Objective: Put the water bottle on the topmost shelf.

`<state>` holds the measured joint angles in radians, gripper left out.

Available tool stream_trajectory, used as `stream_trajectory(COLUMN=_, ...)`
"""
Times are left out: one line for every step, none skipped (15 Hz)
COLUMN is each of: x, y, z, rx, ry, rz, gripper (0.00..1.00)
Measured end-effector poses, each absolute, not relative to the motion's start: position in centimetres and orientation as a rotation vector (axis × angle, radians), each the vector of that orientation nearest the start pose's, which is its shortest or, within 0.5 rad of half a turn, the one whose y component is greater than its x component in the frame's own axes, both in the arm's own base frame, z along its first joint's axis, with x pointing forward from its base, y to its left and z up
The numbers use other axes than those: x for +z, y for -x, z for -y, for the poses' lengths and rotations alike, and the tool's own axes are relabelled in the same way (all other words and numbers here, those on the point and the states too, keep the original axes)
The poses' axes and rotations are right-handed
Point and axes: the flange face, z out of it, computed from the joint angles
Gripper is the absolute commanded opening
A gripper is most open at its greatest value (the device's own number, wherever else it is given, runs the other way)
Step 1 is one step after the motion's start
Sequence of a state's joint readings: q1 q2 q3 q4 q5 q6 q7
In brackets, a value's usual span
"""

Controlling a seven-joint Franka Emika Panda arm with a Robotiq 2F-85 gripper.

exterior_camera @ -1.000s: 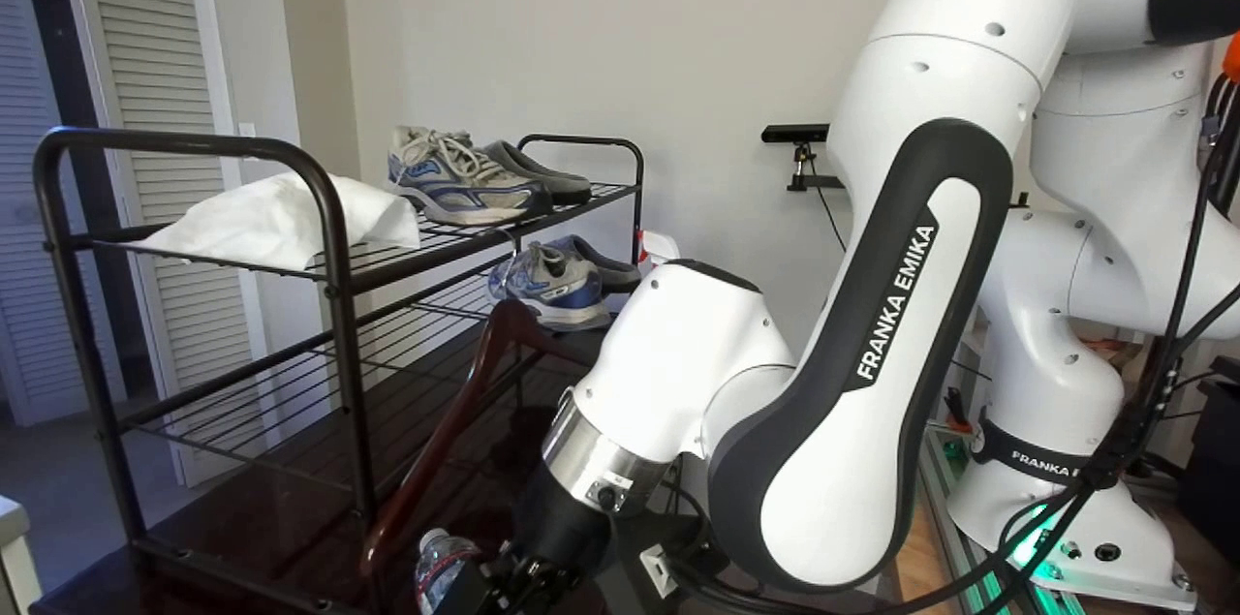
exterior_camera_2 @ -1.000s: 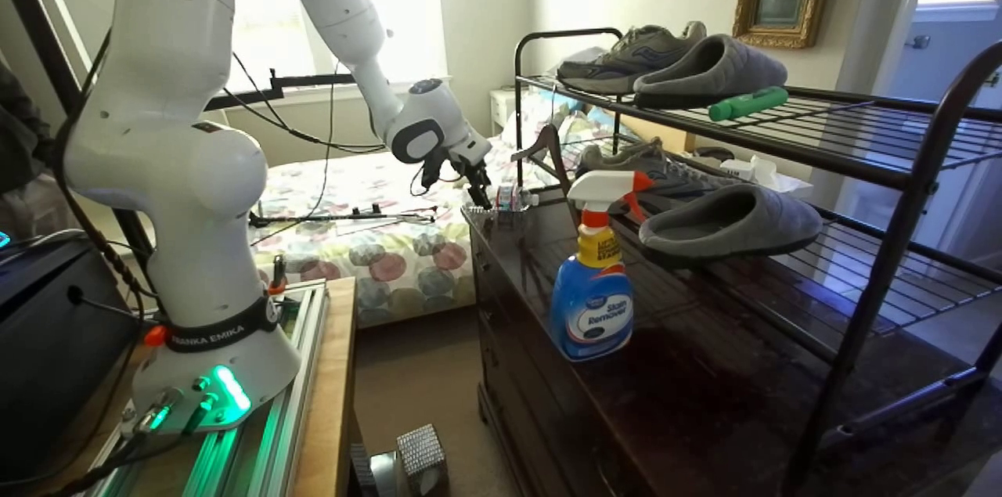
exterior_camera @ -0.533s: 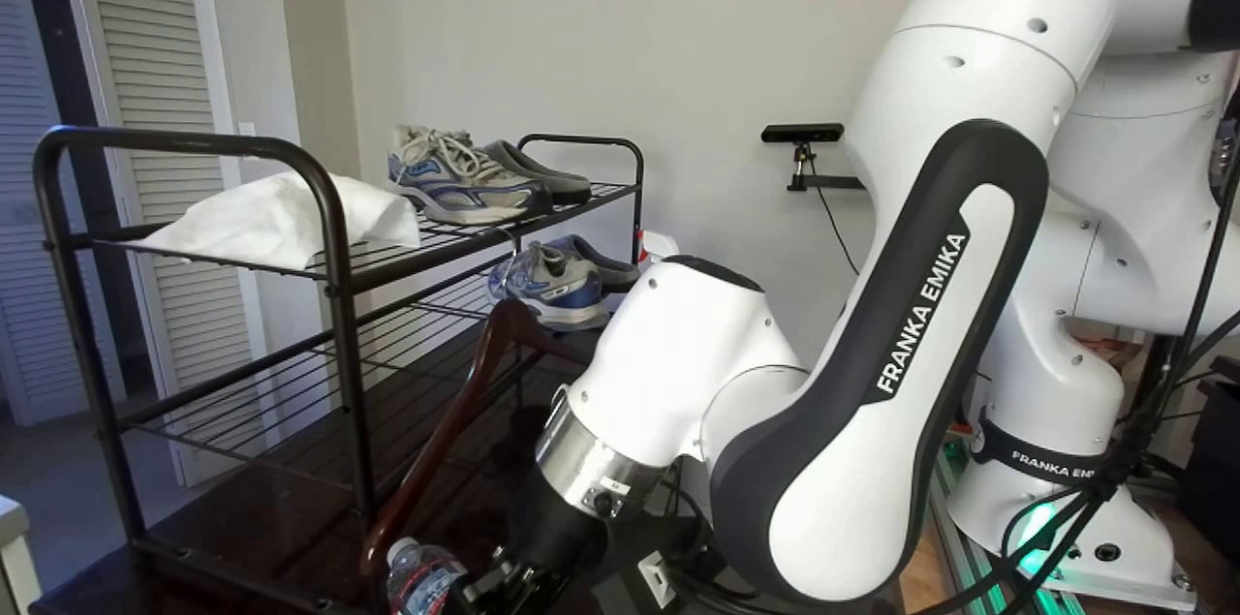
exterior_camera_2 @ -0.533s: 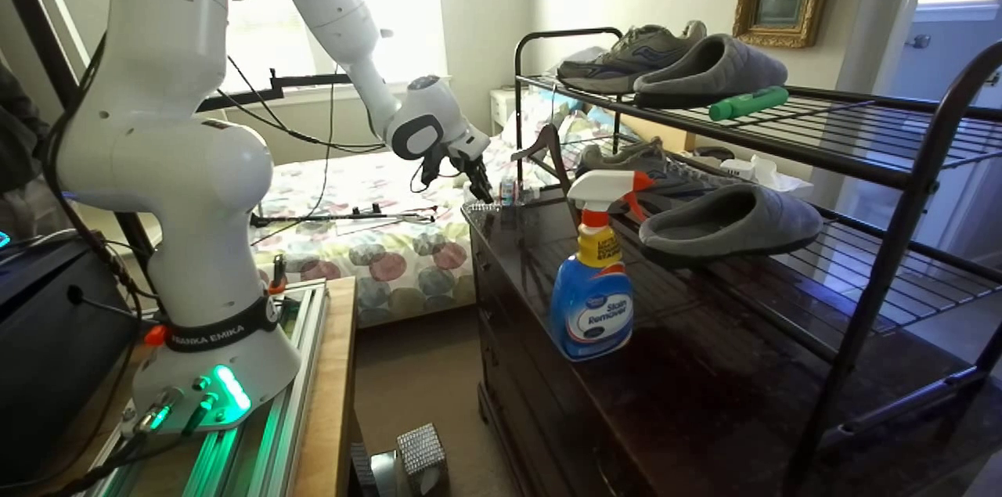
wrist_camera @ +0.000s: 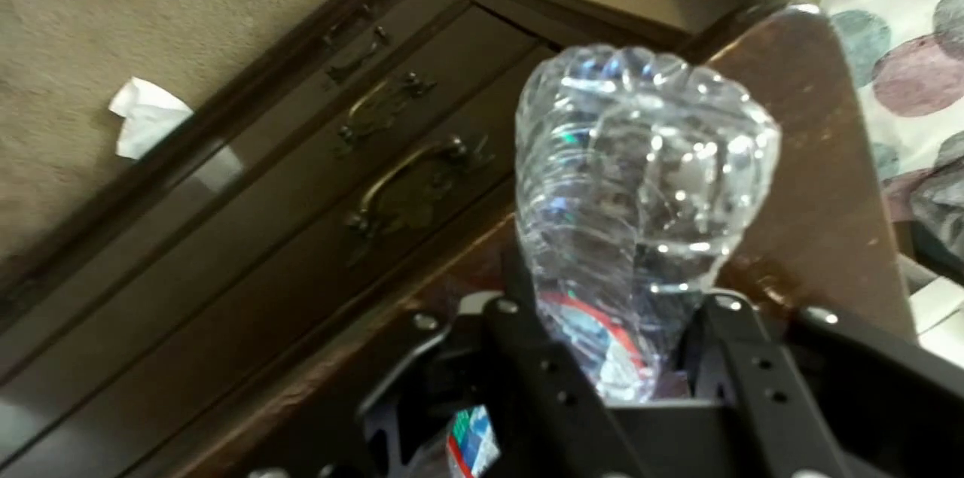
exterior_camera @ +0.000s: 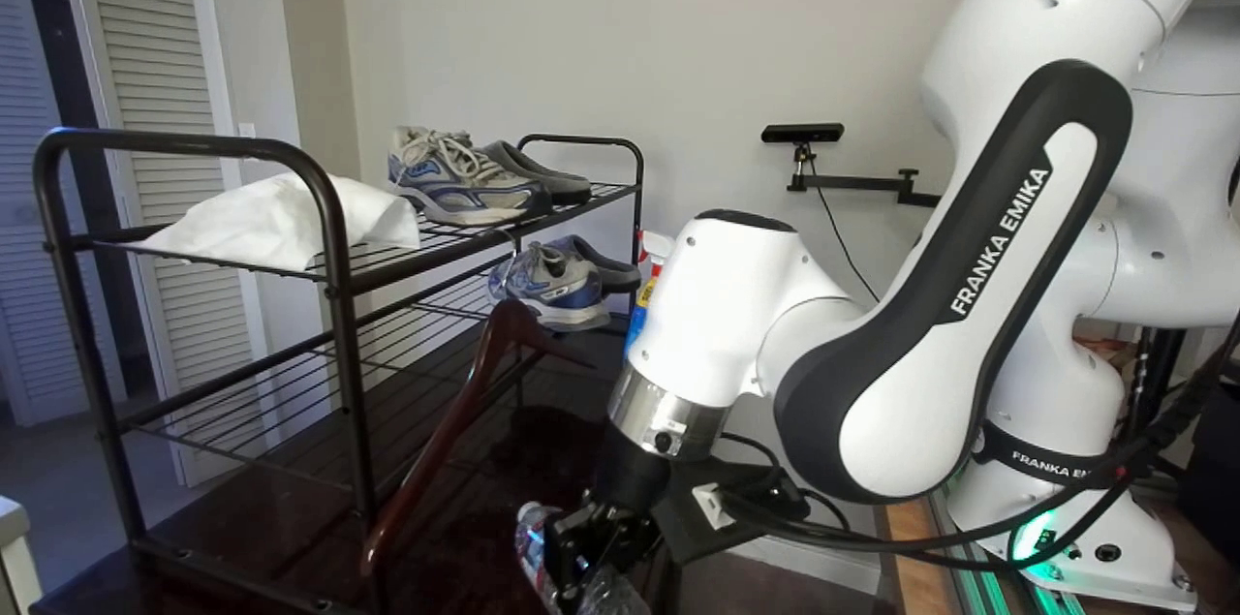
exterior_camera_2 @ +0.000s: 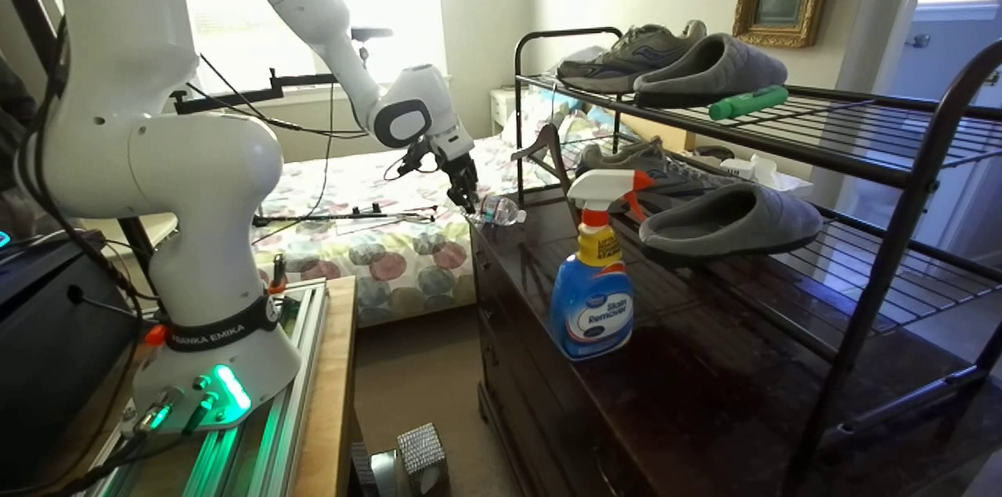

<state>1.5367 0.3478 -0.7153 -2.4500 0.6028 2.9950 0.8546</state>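
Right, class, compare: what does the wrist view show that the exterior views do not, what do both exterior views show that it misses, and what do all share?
Only in the wrist view: a white scrap on the carpet, and the full base end of the water bottle.

Only in the exterior views, and in both of them: the topmost shelf, the wooden hanger and the stain remover bottle.

Shared by all: the water bottle itself, the gripper holding it, and the dark dresser.

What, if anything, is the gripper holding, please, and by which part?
The gripper holds the clear plastic water bottle around its labelled middle section.
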Motion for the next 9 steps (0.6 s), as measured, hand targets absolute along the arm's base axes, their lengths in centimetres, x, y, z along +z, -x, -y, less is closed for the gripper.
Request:
stream_trajectory(x=22.9, y=-36.8, z=-32.2, rx=-0.357, ry=2.780, rz=-0.863, gripper=0.14)
stream_trajectory(x=23.0, y=-35.7, z=-31.4, rx=-0.344, ry=2.767, rz=-0.922, gripper=0.14)
stream_trajectory(x=23.1, y=-34.6, z=-30.7, rx=-0.330, ry=2.753, rz=-0.976, gripper=0.14)
stream_trajectory(x=23.2, y=-33.7, z=-30.2, rx=-0.329, ry=2.732, rz=-1.025, gripper=0.14)
stream_trajectory(x=23.3, y=-32.9, z=-29.7, rx=-0.341, ry=2.709, rz=-1.073, gripper=0.14)
stream_trajectory(x=23.3, y=-32.2, z=-29.4, rx=-0.361, ry=2.684, rz=-1.118, gripper=0.14)
stream_trajectory(x=23.4, y=-31.5, z=-29.2, rx=-0.389, ry=2.658, rz=-1.155, gripper=0.14)
stream_trajectory(x=23.5, y=-31.0, z=-29.1, rx=-0.425, ry=2.640, rz=-1.181, gripper=0.14)
stream_trajectory(x=23.8, y=-30.6, z=-29.3, rx=-0.469, ry=2.629, rz=-1.194, gripper=0.14)
